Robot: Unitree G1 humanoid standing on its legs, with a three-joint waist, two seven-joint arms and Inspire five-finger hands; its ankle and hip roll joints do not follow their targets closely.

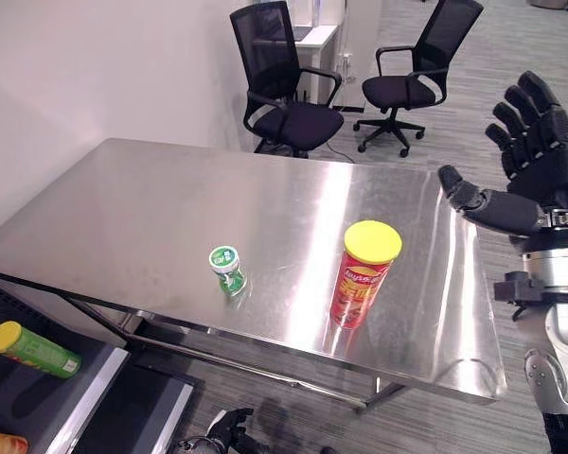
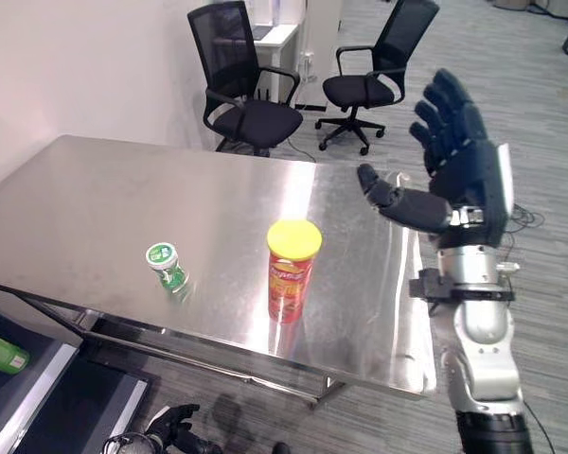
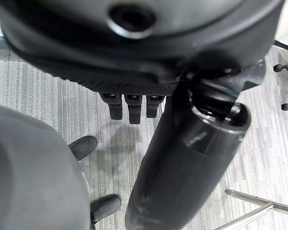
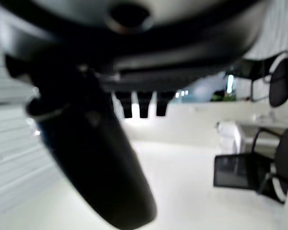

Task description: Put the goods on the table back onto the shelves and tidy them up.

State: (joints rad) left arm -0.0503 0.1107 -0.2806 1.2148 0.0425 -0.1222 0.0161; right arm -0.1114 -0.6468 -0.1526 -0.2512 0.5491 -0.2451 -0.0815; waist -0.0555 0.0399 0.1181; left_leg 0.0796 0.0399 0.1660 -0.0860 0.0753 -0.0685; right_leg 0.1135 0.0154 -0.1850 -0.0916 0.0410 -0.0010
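On the steel table [image 1: 151, 208] a red chip can [image 1: 363, 279] with a yellow lid stands upright near the front right. Left of it stands a small green bottle [image 1: 228, 270] with a white and green cap. My right hand [image 1: 547, 156] is raised above the table's right edge, open with fingers spread, well apart from the can and holding nothing. The right wrist view shows its thumb [image 4: 93, 158] and straight fingers. Well above the floor, below the table's front edge, hangs my left hand [image 1: 224, 428], relaxed and holding nothing, with its fingers [image 3: 129, 108] over the carpet.
A shelf [image 1: 90, 397] sits at the lower left, below the table's front edge. On it lies a green can [image 1: 33, 350] with a yellow lid, and an orange item [image 1: 0, 443] shows below. Two black office chairs [image 1: 284, 90] [image 1: 421, 66] stand behind the table. A white wall runs along the left.
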